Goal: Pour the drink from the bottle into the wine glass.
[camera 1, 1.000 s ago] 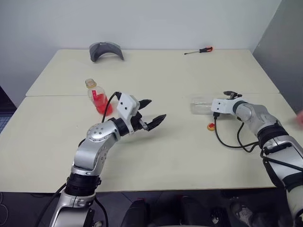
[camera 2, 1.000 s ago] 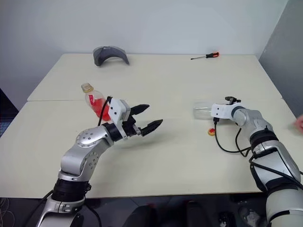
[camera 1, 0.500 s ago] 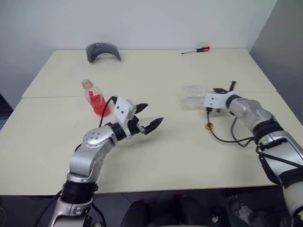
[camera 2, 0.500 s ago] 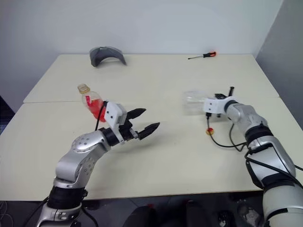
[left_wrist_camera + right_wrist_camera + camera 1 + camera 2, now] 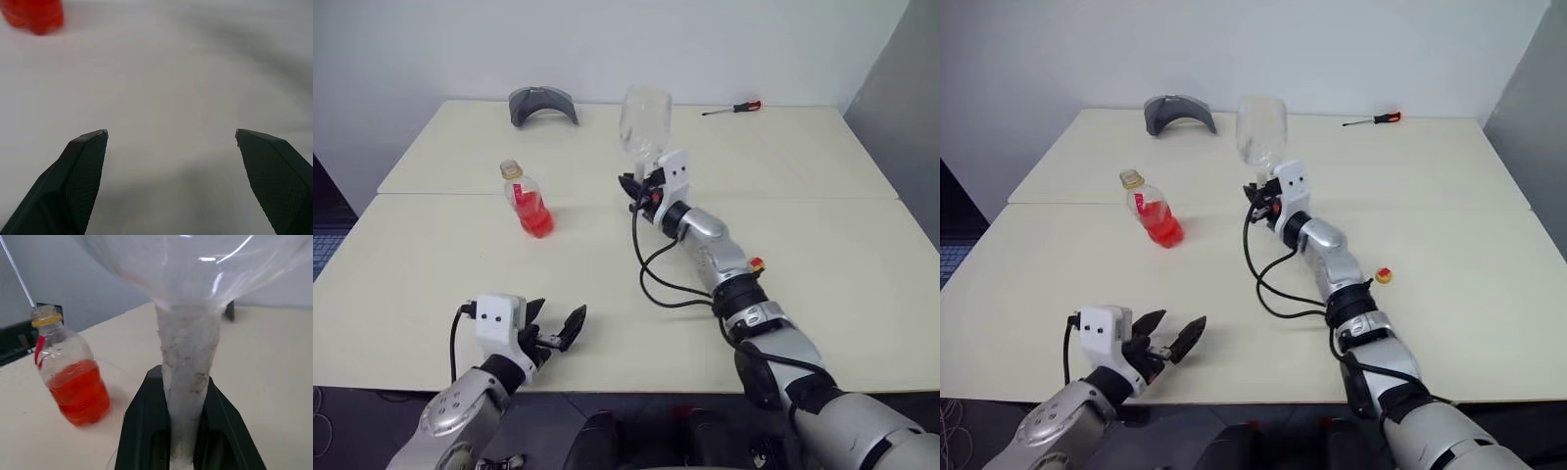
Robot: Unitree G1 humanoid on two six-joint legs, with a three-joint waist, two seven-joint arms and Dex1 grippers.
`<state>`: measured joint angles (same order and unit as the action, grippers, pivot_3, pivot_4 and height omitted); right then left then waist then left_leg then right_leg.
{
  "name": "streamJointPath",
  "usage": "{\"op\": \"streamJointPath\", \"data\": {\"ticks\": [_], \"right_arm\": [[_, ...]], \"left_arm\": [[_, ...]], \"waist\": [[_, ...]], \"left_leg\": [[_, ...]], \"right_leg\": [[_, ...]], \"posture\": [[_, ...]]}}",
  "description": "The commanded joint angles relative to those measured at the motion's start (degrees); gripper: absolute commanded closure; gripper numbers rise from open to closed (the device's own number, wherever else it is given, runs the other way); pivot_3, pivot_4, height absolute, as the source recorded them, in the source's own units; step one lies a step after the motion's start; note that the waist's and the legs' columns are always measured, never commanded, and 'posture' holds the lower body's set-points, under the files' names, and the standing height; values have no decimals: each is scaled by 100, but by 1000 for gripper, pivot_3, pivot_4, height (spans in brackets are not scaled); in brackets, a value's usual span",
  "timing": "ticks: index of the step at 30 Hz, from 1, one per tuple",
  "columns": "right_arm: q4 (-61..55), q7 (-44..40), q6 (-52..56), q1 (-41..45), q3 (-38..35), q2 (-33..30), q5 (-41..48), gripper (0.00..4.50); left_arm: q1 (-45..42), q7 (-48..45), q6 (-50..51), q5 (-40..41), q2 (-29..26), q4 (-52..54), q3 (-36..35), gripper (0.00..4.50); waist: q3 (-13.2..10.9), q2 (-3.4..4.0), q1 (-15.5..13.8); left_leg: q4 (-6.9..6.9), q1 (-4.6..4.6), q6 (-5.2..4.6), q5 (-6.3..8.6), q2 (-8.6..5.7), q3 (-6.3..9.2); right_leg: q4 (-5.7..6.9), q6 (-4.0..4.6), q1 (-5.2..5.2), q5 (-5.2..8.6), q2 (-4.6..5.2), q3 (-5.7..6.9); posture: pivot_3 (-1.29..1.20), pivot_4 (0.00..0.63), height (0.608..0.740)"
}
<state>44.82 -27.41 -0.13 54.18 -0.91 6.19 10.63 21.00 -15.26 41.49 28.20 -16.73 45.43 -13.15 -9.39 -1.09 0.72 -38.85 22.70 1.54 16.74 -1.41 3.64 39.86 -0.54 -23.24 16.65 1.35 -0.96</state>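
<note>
- Two things must come together for the pour: the bottle, standing upright and uncapped well in from the tabletop's left edge, and the wine glass, held up off the surface over the tabletop's middle, nearer the far edge.
- The right gripper is clamped on the glass's stem, bowl uppermost and roughly upright; in the right wrist view the stem runs straight up between its two fingers.
- From that hand the bottle lies to the robot's left and lower, apart from the glass, with its long axis vertical.
- The drink fills only the bottle's lower part.
- The left gripper hovers at the near edge with its jaws spread wide and nothing between them; the bottle lies farther in from it, toward the far edge.
- The left arm, free-handed and on the bottle's side, looks the likelier one to take it.
- A small yellow-and-red cap lies loose toward the right edge.
</note>
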Motion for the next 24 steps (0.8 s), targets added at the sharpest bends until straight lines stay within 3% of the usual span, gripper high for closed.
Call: {"op": "streamJointPath", "data": {"ticks": [1, 11, 21, 24], "right_arm": [[0, 117, -364, -83, -33, 163, 8, 4316], [1081, 792, -1149, -497, 617, 251, -981, 4316], [604, 762, 156, -1006, 1001, -97, -1389, 4316], [224, 606, 482, -1083, 1042, -328, -1412, 4316]], "left_arm": [[249, 155, -405, -257, 50, 423, 78, 0], [-10, 171, -638, -492, -49, 298, 261, 0], [-231, 310, -432, -418, -41, 382, 329, 0], [-188, 320, -442, -420, -50, 403, 354, 0]], "waist": [[0, 0, 4], [0, 2, 112], [52, 3, 98], [54, 3, 89]], "left_leg": [[2, 0, 1, 0, 0, 0], [9, -7, 5, -3, 7, -4], [18, -47, 0, 1, 9, -1], [61, -123, -4, 3, 6, 2]], "right_leg": [[0, 0, -1, 0, 0, 0], [5, 4, -1, 2, -8, 0], [-2, 10, 39, 8, -9, 3], [-47, 13, 113, 11, -8, 6]], "posture": [[0, 150, 740], [0, 150, 740], [0, 150, 740], [0, 150, 740]]}}
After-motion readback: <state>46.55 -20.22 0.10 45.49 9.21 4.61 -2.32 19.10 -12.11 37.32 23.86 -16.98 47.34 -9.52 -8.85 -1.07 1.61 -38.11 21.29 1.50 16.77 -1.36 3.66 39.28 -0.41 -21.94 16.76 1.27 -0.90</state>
